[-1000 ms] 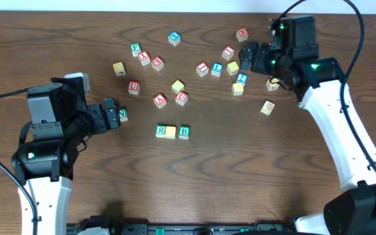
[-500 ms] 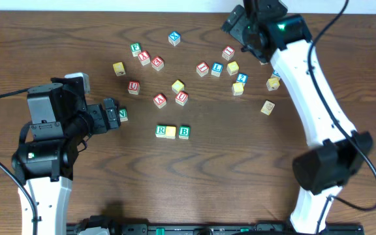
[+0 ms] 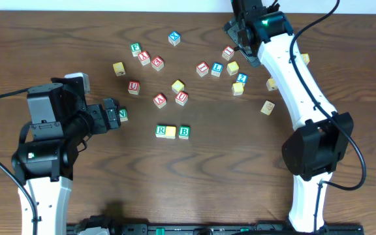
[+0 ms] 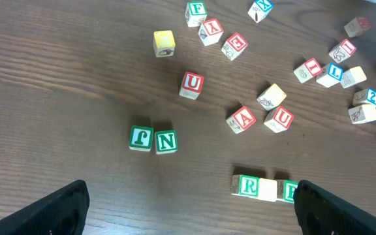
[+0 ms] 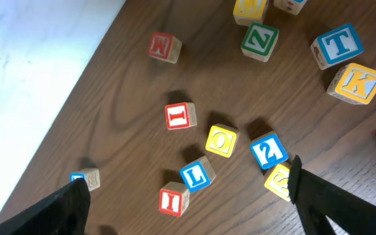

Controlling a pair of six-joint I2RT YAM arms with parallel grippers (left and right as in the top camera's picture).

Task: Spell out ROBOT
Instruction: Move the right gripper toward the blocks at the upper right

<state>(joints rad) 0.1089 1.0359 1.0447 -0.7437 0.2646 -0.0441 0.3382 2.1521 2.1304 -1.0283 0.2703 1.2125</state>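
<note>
Three cubes lined up on the desk (image 3: 240, 183): green R cube (image 3: 161, 131), yellow cube (image 3: 171, 132) touching it, green B cube (image 3: 184, 132) just beside. Blue T cube (image 5: 337, 44) and yellow O cube (image 5: 221, 141) loose in the far-right scatter, apart from each other and well away from the row. Left fingers (image 4: 61, 209) spread wide, empty, near the green N cube (image 4: 166, 141); right fingers (image 5: 331, 202) likewise wide, gripping nothing, above the scatter.

Overhead top-down; wrists oblique, closer; left shares R cube (image 3: 161, 131) (image 4: 248, 186).
</note>
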